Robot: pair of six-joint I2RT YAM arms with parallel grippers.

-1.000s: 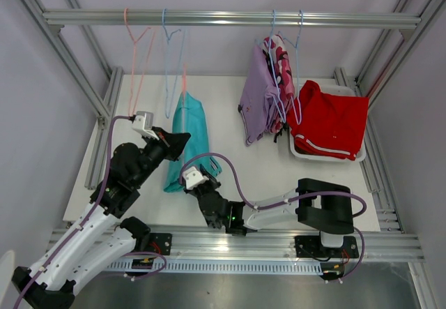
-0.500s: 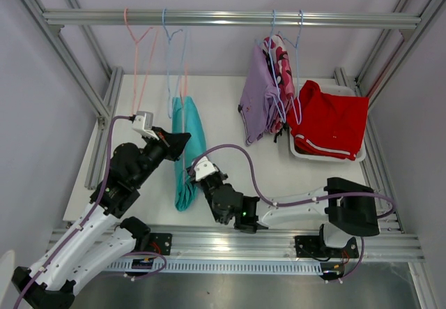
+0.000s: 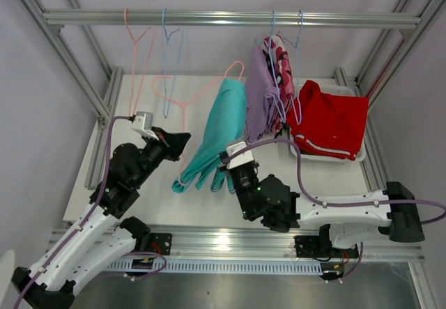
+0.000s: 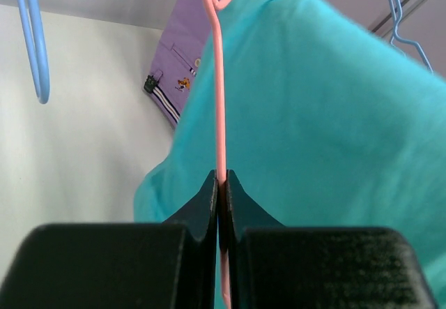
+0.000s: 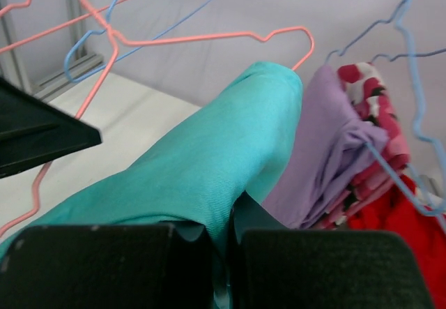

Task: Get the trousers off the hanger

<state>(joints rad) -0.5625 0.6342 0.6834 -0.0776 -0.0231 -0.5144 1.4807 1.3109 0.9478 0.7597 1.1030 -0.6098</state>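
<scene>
Top external view first, and a big change from half a second back. Gone from a narrow strip hanging straight down beside the left gripper [image 3: 180, 141] to a long slant: teal trousers [image 3: 219, 124], now dragged out to the right. Swung up with them, the pink hanger [image 3: 202, 87], one wire shoulder lifted toward the lilac trousers [image 3: 256, 96]. Stretched much further right as well, the right arm, with the right gripper [image 3: 224, 164] shifted right and up from its earlier spot. No shift at the left gripper.

Long axis of the teal pair: diagonal. Top end at upper right, just beside the lilac pair; bottom end at lower left, low over the table [image 3: 167, 208]. Draped over the hanger's far end at the top, fanned out at the bottom by the right gripper.

Left wrist view: jaws pressed tight on the pink wire, wire running straight up to its twist, teal cloth behind. Right wrist view: fingers [image 5: 104, 267] pinched together on a fold of teal cloth — cloth rising away toward the hanger tip. Off to the right, red trousers [image 3: 327, 121] heaped in the white basket [image 3: 352, 157].
</scene>
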